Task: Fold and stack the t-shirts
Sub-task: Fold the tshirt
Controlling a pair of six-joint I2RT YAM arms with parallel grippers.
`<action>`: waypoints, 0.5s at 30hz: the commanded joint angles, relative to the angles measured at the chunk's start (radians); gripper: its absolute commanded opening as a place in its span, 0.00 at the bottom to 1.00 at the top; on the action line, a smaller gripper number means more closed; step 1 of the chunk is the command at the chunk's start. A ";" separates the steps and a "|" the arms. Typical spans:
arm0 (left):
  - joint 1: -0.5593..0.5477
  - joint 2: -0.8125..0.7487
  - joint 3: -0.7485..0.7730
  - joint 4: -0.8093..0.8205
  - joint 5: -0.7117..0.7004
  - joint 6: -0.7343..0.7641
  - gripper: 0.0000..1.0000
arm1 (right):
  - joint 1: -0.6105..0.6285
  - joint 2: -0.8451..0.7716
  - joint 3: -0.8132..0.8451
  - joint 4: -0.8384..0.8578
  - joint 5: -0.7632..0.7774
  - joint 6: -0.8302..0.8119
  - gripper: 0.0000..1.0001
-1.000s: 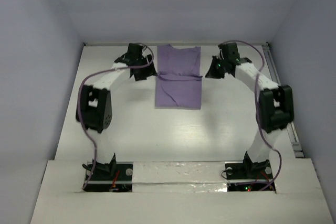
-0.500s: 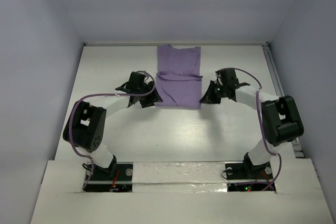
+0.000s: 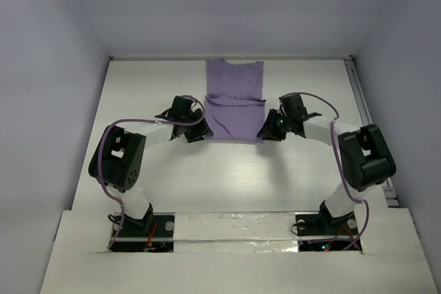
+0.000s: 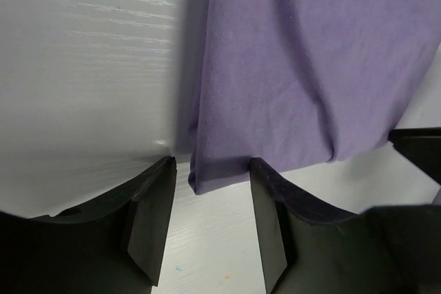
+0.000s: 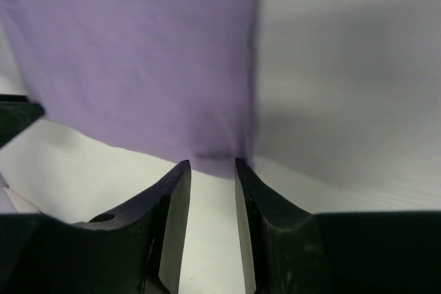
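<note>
Since 0.5 s ago both grippers have edged inward onto the near end of the t-shirt (image 3: pixel 234 105), and the left arm's elbow has lifted slightly away from the near edge.

Nearest, the 2 arm bases (image 3: pixel 141 225) sit at the near edge of the white table (image 3: pixel 234 177), and each arm bows outward before reaching in toward the middle.

The left gripper (image 3: pixel 196 131) is at the cloth's near left corner. Its wrist view shows the 2 fingers (image 4: pixel 151 218) spread wide, with the lavender corner lying between their tips and bare table on either side of it; nothing is pinched.

The right gripper (image 3: pixel 269 131) is at the near right corner. In its wrist view the jaws stand apart with a narrower gap, white table showing between them, and the hem's corner sits right at the fingertips (image 5: pixel 251 197), unclamped.

Beyond them the t-shirt lies flat as 1 long folded strip down the middle of the table's far half. A crease crosses it about halfway along, and its far end reaches almost to the table's back edge.
</note>
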 commanded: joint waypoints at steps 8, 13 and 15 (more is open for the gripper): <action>-0.001 0.008 0.023 -0.010 -0.015 -0.019 0.37 | 0.002 -0.024 -0.070 0.020 0.069 0.047 0.38; -0.001 0.011 0.009 -0.009 -0.008 -0.020 0.38 | 0.002 -0.078 -0.141 0.046 0.089 0.064 0.39; -0.001 0.014 0.006 0.001 -0.006 -0.023 0.36 | 0.002 -0.053 -0.140 0.066 0.076 0.063 0.38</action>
